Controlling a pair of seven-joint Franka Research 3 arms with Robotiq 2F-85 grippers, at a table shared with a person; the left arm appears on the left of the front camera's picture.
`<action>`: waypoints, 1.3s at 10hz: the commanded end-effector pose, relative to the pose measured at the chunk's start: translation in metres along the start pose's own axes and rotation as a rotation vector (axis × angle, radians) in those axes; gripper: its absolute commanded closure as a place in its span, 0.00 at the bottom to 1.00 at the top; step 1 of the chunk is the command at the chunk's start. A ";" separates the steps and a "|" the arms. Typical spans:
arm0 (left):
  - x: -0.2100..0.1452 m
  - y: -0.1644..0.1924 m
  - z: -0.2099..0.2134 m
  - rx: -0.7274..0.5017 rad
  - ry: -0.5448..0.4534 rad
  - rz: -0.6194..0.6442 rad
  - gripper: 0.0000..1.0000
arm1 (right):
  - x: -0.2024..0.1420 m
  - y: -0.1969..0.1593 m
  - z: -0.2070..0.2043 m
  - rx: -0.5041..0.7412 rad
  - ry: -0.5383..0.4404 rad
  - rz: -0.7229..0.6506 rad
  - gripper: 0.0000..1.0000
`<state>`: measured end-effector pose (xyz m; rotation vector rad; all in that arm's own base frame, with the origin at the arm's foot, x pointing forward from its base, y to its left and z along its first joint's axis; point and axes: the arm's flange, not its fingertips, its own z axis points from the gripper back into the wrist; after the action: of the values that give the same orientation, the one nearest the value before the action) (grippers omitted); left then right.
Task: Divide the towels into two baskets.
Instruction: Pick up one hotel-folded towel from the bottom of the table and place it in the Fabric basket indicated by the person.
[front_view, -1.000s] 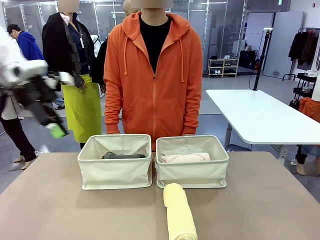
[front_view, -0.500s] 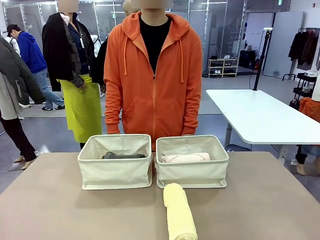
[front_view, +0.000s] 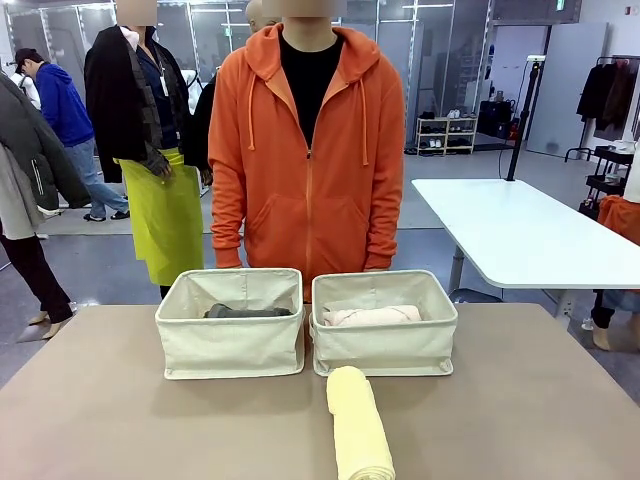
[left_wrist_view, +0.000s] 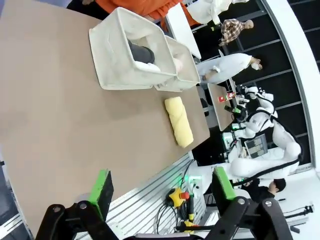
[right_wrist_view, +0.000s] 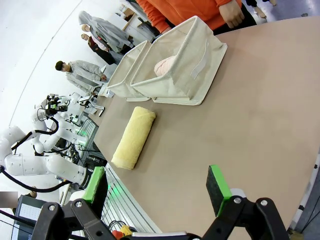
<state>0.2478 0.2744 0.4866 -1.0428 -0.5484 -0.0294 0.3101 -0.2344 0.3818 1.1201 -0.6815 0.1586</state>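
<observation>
Two cream baskets stand side by side at the far middle of the brown table. The left basket (front_view: 232, 340) holds the dark grey towel (front_view: 248, 311); in the left wrist view a white towel end (left_wrist_view: 152, 67) shows beside the dark grey towel (left_wrist_view: 141, 51). The right basket (front_view: 385, 340) holds the pink-beige towel (front_view: 370, 316). A pale yellow towel (front_view: 358, 425) lies on the table in front of the right basket, pointing towards me. My left gripper (left_wrist_view: 162, 186) hangs open and bare high over the near table edge. My right gripper (right_wrist_view: 156, 185) is open too, well short of the yellow towel (right_wrist_view: 134, 136).
A person in an orange hoodie (front_view: 306, 150) stands right behind the baskets, one hand (right_wrist_view: 232, 12) hanging near the right one. A white table (front_view: 520, 235) stands at the back right. Other people stand at the back left. Bare tabletop (front_view: 110, 420) spreads on both sides.
A second ago my left arm showed at the left edge of the front view; it has since drawn out of the picture. Towels and baskets have stayed put.
</observation>
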 end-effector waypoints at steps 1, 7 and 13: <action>0.003 -0.002 0.002 -0.007 0.011 0.014 0.00 | 0.000 0.002 -0.002 -0.003 -0.017 0.009 0.00; 0.003 -0.002 0.002 -0.007 0.011 0.014 0.00 | 0.000 0.000 0.000 0.000 0.000 0.000 0.00; 0.003 -0.002 0.002 -0.007 0.011 0.014 0.00 | 0.000 0.000 0.000 0.000 0.000 0.000 0.00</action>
<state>0.2498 0.2732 0.4862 -1.0450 -0.5413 -0.0298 0.3103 -0.2344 0.3810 1.1210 -0.6795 0.1575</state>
